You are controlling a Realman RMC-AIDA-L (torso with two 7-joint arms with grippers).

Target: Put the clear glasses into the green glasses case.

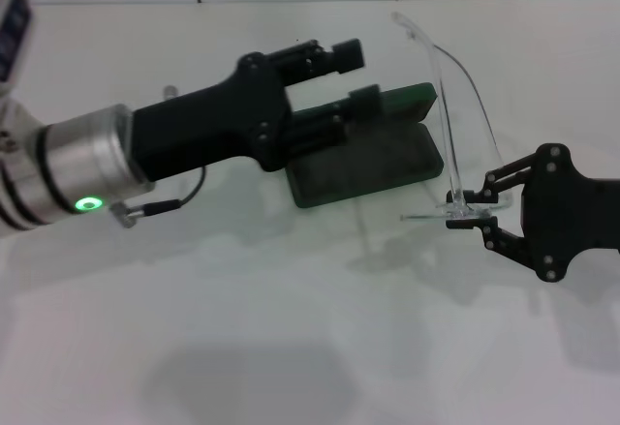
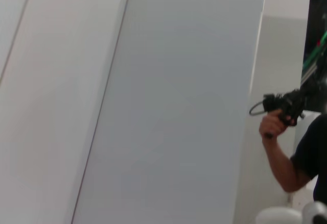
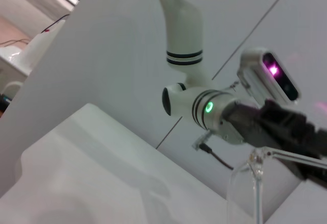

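Head view: right gripper pinches the glasses just right of the open case, long axis pointing away; left gripper, fingers spread, hovers over the case.

Green glasses case lies open on the white table, lid raised at the far side. Left gripper reaches in from the left over the case, one finger above the lid's far edge, the other over the lid. Right gripper at right pinches the clear glasses at their near end, held upright just beside the case's right edge.
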